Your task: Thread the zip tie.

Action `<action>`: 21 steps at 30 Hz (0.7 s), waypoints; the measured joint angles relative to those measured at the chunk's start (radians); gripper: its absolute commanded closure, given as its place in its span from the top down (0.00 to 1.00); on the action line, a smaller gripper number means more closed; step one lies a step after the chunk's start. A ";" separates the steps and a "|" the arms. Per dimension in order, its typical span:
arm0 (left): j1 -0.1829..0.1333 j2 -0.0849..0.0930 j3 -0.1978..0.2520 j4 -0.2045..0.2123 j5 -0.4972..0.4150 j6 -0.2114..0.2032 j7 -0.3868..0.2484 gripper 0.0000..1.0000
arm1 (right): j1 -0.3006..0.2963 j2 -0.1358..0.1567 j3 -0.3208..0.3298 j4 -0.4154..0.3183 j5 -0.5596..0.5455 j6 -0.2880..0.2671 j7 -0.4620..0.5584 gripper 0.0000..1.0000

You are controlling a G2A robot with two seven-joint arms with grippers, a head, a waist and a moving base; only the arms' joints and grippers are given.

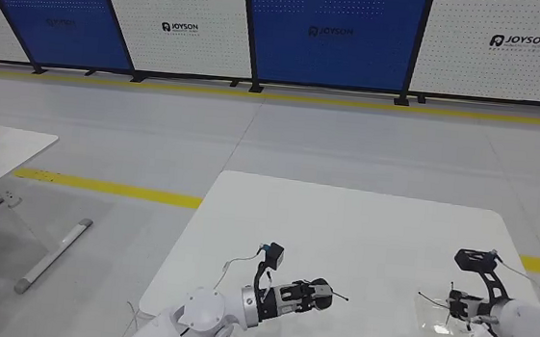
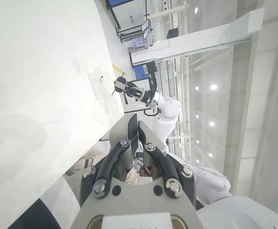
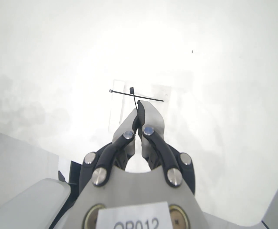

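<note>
- Between the fingertips of the right gripper sits the zip tie. It is clamped tight, and its thin black strap runs out past the tips to a small square head.
- Just beyond those tips a second tie cuts straight across the first. It is flat and needle-thin, with a blocky head at one end and a fine taper at the other. Touching the held strap, or only crossing it in view? Can't tell.
- Under the right fingertips lies a clear sheet, rectangular and glossy, flat on the matt white table. Whether the second tie rests on it is not clear.
- Look at the build of those right fingers: smooth grey shells outside, black ribbed rubber inside. Behind them are curved black links pinned with round silver rivets.
- Over to the left gripper: its fingers are drawn together, with only a dark slit between the ribbed black pads.
- From above, a thin black sliver pokes out right at the left fingertips. Whether the pads actually pinch it, I can't say.
- The two grippers sit well apart over the table, fingertips turned toward each other.
</note>
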 measured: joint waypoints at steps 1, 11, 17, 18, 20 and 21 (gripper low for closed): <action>0.000 0.000 0.000 0.000 0.000 0.000 0.000 0.00 | -0.006 0.000 0.003 -0.002 0.001 -0.014 -0.001 0.00; 0.000 0.000 0.000 0.000 0.000 0.000 0.000 0.00 | 0.004 0.000 0.000 0.000 0.000 0.010 0.001 0.00; 0.000 0.000 0.000 0.000 0.000 0.000 0.000 0.00 | 0.004 0.000 0.000 0.000 0.000 0.010 0.001 0.00; 0.000 0.000 0.000 0.000 0.000 0.000 0.000 0.00 | 0.004 0.000 0.000 0.000 0.000 0.010 0.001 0.00; 0.000 0.000 0.000 0.000 0.000 0.000 0.000 0.00 | 0.004 0.000 0.000 0.001 0.000 0.010 0.001 0.00; 0.000 0.000 0.000 0.000 0.000 0.000 0.000 0.00 | 0.001 -0.001 0.001 0.002 -0.001 0.011 -0.007 0.00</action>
